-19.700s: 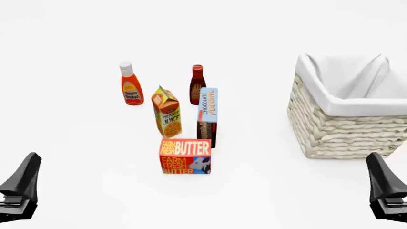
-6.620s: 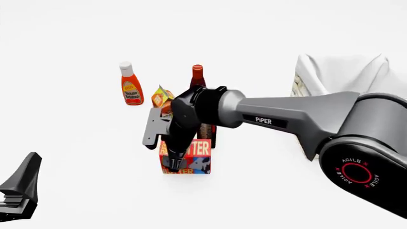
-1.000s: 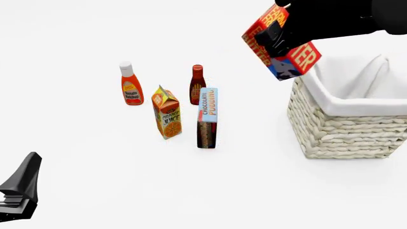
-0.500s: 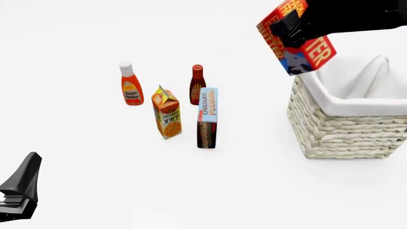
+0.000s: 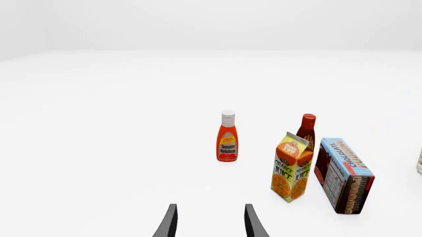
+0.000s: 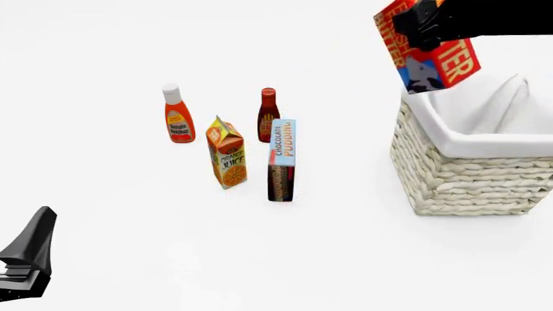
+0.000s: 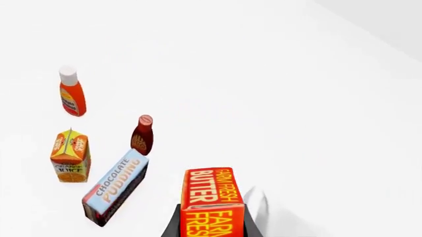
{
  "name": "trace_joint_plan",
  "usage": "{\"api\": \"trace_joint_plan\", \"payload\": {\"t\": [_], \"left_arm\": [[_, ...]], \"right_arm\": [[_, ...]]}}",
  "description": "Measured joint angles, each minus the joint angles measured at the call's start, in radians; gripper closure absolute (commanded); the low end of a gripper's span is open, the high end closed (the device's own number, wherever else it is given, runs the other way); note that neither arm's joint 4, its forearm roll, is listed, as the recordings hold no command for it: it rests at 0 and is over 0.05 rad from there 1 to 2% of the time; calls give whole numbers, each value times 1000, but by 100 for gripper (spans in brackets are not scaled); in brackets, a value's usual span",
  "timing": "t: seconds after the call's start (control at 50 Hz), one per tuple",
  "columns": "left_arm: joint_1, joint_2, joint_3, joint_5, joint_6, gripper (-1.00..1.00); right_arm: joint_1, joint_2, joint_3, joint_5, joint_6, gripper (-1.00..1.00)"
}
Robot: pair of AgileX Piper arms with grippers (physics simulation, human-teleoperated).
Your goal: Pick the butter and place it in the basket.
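Observation:
The butter (image 6: 429, 53), a red-and-orange box with a cow picture, hangs tilted in the air above the near left corner of the basket (image 6: 467, 175). My right gripper (image 6: 421, 29) is shut on the butter; in the right wrist view the butter (image 7: 212, 201) sits between the fingers, with a bit of white lining beside it. The basket is pale woven wicker with a white cloth lining at the right. My left gripper (image 5: 209, 222) is open and empty, low at the near left; part of it shows in the front view (image 6: 26, 259).
On the table's middle stand a ketchup bottle (image 6: 178, 115), an orange juice carton (image 6: 226, 153), a dark red sauce bottle (image 6: 267, 113) and a chocolate pudding box (image 6: 281, 159). They also show in the left wrist view, ketchup bottle (image 5: 228, 137) and juice carton (image 5: 291, 168).

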Motion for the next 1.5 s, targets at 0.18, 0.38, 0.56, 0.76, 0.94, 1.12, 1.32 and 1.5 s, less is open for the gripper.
{"api": "trace_joint_plan", "payload": {"t": [0.18, 0.38, 0.56, 0.76, 0.94, 1.12, 1.32, 1.5], "left_arm": [[0, 0, 0, 0, 0, -100], [0, 0, 0, 0, 0, -100], [0, 0, 0, 0, 0, -100], [0, 0, 0, 0, 0, -100], [0, 0, 0, 0, 0, -100], [0, 0, 0, 0, 0, -100], [0, 0, 0, 0, 0, -100], [0, 0, 0, 0, 0, -100]], "right_arm": [[-22, -27, 14, -24, 33, 100], [-60, -62, 36, -55, 65, 100], [-89, -93, 72, -98, 96, 100], [-114, -121, 125, -155, 129, 100], [-131, -139, 169, -200, 153, 100], [-154, -155, 208, -245, 172, 100], [-178, -163, 243, -290, 186, 100], [-191, -155, 264, -323, 193, 100]]}}
